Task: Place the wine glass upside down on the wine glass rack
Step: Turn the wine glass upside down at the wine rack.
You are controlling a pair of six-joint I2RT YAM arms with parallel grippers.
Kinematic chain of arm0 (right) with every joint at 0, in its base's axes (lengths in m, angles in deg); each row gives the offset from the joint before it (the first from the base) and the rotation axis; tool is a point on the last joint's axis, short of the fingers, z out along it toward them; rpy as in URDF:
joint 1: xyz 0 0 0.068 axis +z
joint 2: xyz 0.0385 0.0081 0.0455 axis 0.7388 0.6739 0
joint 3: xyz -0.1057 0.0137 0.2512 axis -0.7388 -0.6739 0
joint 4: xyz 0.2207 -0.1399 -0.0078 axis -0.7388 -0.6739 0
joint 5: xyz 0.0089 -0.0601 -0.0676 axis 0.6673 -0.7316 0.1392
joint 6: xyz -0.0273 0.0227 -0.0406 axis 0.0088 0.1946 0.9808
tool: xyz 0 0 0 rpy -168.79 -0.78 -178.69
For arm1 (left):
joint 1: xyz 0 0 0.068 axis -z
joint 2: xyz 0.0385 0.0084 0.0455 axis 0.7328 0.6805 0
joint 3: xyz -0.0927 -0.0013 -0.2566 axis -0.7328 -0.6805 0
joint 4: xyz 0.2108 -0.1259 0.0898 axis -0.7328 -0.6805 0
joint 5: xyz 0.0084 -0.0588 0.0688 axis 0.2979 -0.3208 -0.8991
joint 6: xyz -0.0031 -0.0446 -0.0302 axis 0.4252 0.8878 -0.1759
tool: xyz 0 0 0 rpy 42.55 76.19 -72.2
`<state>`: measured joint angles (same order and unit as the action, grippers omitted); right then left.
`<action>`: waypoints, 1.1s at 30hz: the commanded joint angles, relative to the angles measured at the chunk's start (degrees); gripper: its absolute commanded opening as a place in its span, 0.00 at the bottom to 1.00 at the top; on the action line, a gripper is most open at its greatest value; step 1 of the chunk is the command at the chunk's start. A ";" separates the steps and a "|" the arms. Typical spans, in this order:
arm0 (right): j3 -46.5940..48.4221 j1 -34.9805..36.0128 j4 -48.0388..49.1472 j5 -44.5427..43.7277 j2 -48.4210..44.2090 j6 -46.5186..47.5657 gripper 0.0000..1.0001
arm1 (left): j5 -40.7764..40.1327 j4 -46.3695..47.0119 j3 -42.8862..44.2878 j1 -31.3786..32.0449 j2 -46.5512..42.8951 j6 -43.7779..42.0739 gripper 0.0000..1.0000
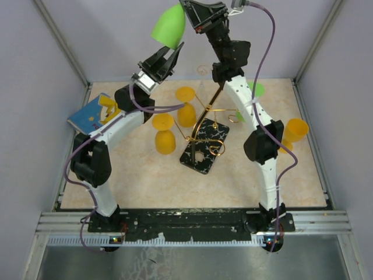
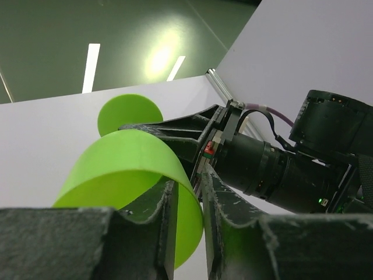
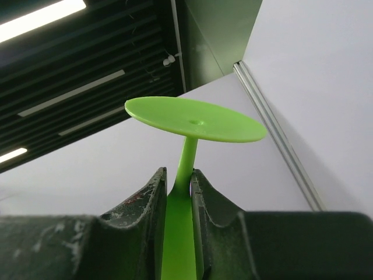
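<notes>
Holding wine glass [image 1: 169, 26] high in the air at 12 o'clock of wine glass rack [image 1: 204, 146], well above desk [image 1: 145, 186], not yet on any rack arm. Clamping right fingers [image 3: 158, 189] almost fully together on the thin stem, with the foot disc sitting just past the tips, probably gripping there to keep the bowl free. Opening left fingers [image 2: 170, 213] to let go of the bowl wall at the rim, seemingly one inside and one outside, set at 7 o'clock of the glass. Tilting the glass mouth-down toward 7 o'clock, stem toward 1 o'clock. Reading this as a two-arm regrasp, passing the hold to the right hand to get the glass fully inverted before hanging. Keeping rack mid-desk, gold scroll arms rising toward 1 o'clock, yellow glasses [image 1: 165, 135] just beside at 9 o'clock. Needing the foot slid into a scroll arm next, and risking a knock on the yellow ones while lowering.
</notes>
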<state>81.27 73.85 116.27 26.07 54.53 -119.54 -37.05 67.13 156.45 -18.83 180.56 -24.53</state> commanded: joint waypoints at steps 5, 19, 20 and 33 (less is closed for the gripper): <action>0.93 1.47 -0.08 4.00 0.29 5.22 0.09 | 2.30 0.76 -2.98 0.84 -3.67 -3.29 0.36; -0.41 -2.49 -1.18 0.95 -3.05 12.71 0.08 | 1.87 -1.14 -8.84 0.71 -8.15 -7.37 0.57; -0.17 -3.03 -1.88 0.74 -3.49 13.80 0.07 | 1.68 -1.54 -9.39 0.62 -8.64 -7.97 0.57; -10.90 -9.62 -4.39 0.43 -12.65 21.01 0.00 | -3.62 -4.30 -10.34 -0.47 -9.50 -9.36 0.60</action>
<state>72.09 65.46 112.97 26.98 48.06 -103.61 -38.56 62.06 145.02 -18.78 172.75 -33.14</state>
